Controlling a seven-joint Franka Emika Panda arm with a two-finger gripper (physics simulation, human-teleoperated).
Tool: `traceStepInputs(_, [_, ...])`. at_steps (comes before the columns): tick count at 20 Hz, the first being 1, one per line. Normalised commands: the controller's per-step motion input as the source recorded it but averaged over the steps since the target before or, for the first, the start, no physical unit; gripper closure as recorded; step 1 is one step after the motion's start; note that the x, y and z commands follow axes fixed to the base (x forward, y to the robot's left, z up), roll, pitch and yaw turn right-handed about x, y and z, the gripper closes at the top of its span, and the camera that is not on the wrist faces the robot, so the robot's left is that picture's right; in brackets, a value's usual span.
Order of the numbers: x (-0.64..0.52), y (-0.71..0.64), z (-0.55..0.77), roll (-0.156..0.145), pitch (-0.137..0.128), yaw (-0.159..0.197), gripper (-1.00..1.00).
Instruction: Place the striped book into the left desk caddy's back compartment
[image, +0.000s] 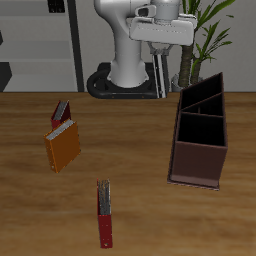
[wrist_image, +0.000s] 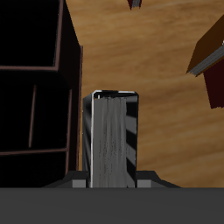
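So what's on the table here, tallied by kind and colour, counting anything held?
the striped book, gripped in the hand: 1
orange book: 1
dark red books: 2, the farther dark red book and the nearer dark red book
the left desk caddy: 1
Total: 5

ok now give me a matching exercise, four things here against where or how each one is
Things:
1. striped book
2. orange book
3. dark red book
4. left desk caddy

Places or states:
a. nearest the table's front edge
b. open-topped, four sections
c. held in the end effector, off the table
d. on the table beside a small dark book

Pairs: 1-c, 2-d, 3-a, 4-b
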Motion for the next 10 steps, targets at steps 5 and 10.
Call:
traceStepInputs(5, [0.02,0.18,0.00,0.026,-0.001,0.009,1.00])
traceStepInputs(10, [0.11,0.22,0.06,0.027,-0.006,-0.003,1.00])
